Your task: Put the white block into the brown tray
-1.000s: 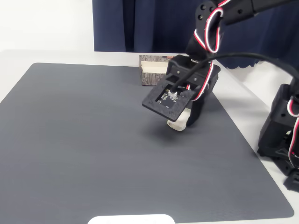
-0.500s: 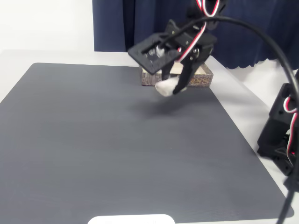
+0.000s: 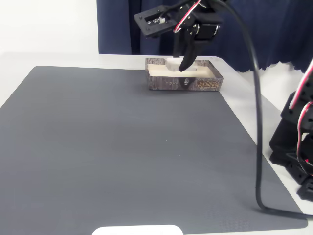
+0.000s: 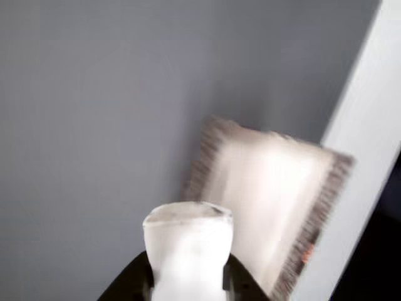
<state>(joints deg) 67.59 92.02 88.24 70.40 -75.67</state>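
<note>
Wrist view: pincer (image 4: 188,282) pinching white block (image 4: 188,241), hanging above brown tray (image 4: 316,216)

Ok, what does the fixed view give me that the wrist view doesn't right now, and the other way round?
Fixed view only: the black arm's upper links and red-white wiring, the dark blue curtain behind, the orange lettering on the tray's front wall, and a white rounded plate at the bottom edge. Wrist view only: the small off-white rectangular block close up, clamped between the black fingers, its end short of the tray's near wall. Both: the gripper, the brown-walled, cream-lined shallow tray, and the dark grey mat.
</note>
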